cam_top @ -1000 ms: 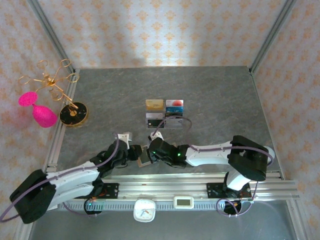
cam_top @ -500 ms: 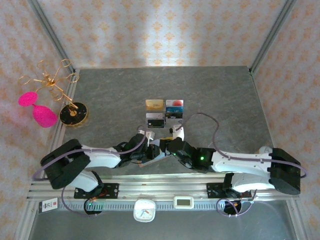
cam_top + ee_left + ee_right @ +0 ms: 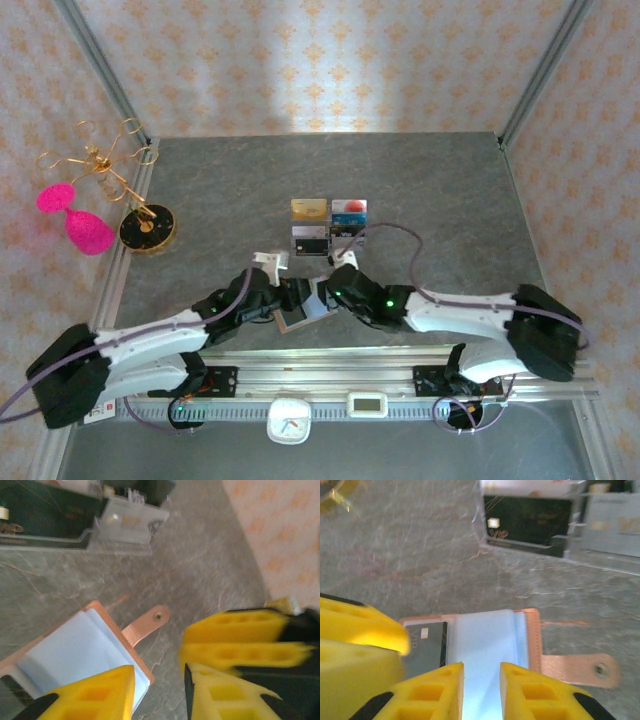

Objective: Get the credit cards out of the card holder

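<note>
The pinkish-tan card holder (image 3: 298, 312) lies open on the grey table near the front edge, its snap tab (image 3: 145, 625) sticking out. Bluish clear sleeves (image 3: 485, 635) fan across it. A dark grey card (image 3: 426, 647) marked VIP sits in the left sleeve. My right gripper (image 3: 481, 692) is just above the sleeves, jaws slightly apart, with a sleeve showing in the gap. My left gripper (image 3: 159, 692) is open at the holder's tab edge, one finger (image 3: 90, 695) over the sleeve. Its yellow finger (image 3: 355, 640) crowds the right wrist view. More cards (image 3: 328, 226) stand in the clear acrylic stand.
The acrylic stand (image 3: 530, 542) holds a black card (image 3: 527, 520) just behind the holder. A gold wire rack (image 3: 100, 165) with pink pieces and a black round base (image 3: 147, 227) stands at the far left. An aluminium rail (image 3: 400, 372) runs along the front.
Both arms have swung into new poses around the holder. The two grippers now meet farther to the right over it, and the holder lies slightly farther from the rail.
</note>
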Robot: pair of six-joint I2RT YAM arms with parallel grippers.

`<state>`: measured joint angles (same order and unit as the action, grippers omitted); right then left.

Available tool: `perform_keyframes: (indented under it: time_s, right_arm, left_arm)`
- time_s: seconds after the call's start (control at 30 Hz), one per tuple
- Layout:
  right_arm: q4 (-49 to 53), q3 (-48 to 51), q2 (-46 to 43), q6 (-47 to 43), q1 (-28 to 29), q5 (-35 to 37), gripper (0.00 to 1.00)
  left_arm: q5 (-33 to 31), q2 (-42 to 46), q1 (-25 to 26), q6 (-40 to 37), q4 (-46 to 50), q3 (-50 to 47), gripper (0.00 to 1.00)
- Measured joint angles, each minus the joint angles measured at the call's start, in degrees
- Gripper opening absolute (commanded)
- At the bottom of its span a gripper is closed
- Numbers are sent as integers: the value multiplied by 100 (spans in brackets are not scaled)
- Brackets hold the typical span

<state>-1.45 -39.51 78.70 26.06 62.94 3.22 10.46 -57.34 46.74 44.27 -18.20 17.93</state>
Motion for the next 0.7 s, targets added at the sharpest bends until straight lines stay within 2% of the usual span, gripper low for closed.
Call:
perform_keyframes:
  time_s: [0.13,0.33,0.5,0.7]
  right_arm:
    - [4,-638,973,-256,0,-422,22]
    - [96,-863,1722,-299,0,-603,21]
    - [223,-686,1703,-63,0,-527,21]
    - [313,-164,1169,413,0,-339,24]
  left_arm:
    - [-101,334,-343,105,236,-566,22]
    - [-96,-20,-590,175,426,-1060,16]
    - [-13,-452,-754,68,20,-1023,14]
    - [219,-846,-780,22,-271,-866,13]
